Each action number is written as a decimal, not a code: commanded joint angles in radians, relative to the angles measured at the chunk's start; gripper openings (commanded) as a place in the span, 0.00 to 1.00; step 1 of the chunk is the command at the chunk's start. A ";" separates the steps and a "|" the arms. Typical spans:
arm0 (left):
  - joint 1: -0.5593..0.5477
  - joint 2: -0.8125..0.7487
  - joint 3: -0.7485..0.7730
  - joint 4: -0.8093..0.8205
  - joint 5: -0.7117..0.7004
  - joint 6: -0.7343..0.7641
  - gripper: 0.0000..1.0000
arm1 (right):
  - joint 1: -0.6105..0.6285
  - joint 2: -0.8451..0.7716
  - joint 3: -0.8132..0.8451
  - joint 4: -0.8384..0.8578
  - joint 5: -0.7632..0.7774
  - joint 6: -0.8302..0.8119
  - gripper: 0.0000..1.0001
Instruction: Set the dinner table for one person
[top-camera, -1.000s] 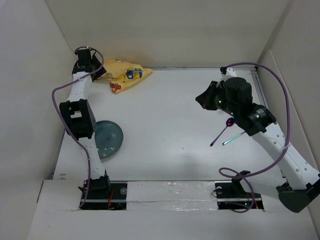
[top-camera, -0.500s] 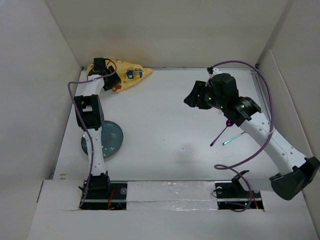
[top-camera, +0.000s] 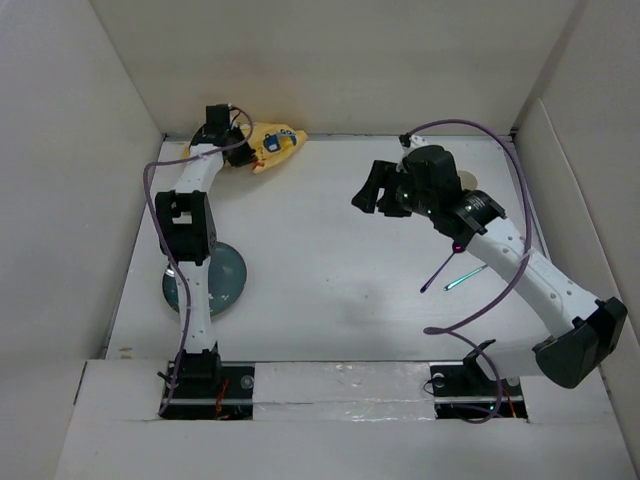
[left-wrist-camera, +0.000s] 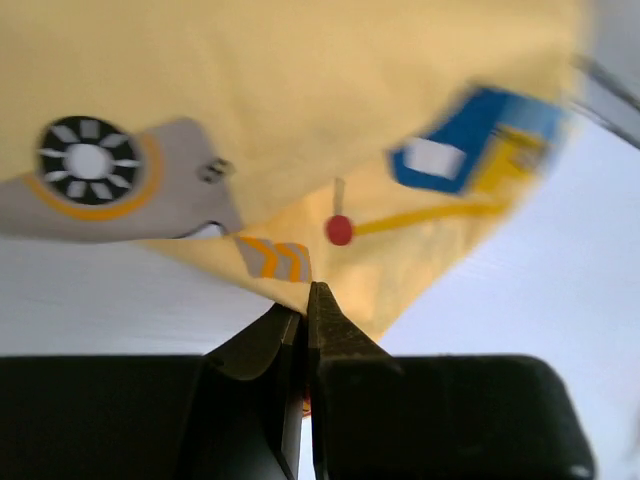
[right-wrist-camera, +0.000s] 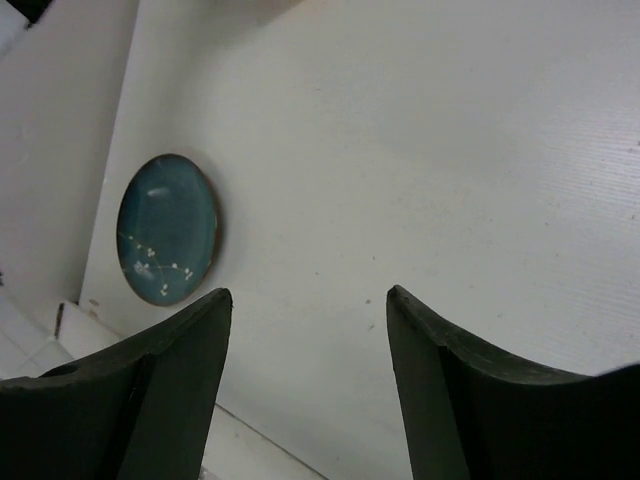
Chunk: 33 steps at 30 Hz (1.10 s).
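Placemat (left-wrist-camera: 300, 120) edge in clamped left gripper (left-wrist-camera: 306, 290)

The left arm (top-camera: 190, 225) reaches to the far left corner of the surface (top-camera: 330, 300), its jaws at a bunched yellow cloth (top-camera: 275, 143). A teal plate (top-camera: 228, 275) lies by the left edge, partly under that arm. A purple spoon (top-camera: 440, 268) and a green utensil (top-camera: 466, 276) lie toward the right edge, beside the right arm (top-camera: 520, 265).

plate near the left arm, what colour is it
The plate is teal with small white flowers, clearest in the right wrist view.
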 joint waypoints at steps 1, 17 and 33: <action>-0.142 -0.289 0.048 0.025 0.095 0.019 0.00 | 0.009 0.013 0.064 0.086 0.006 -0.012 0.72; -0.346 -0.636 -0.381 0.022 0.173 0.043 0.00 | -0.142 0.068 -0.008 0.095 0.020 -0.001 1.00; -0.417 -0.484 -0.331 0.007 -0.011 0.062 0.29 | -0.172 0.050 -0.343 0.129 0.041 0.065 0.72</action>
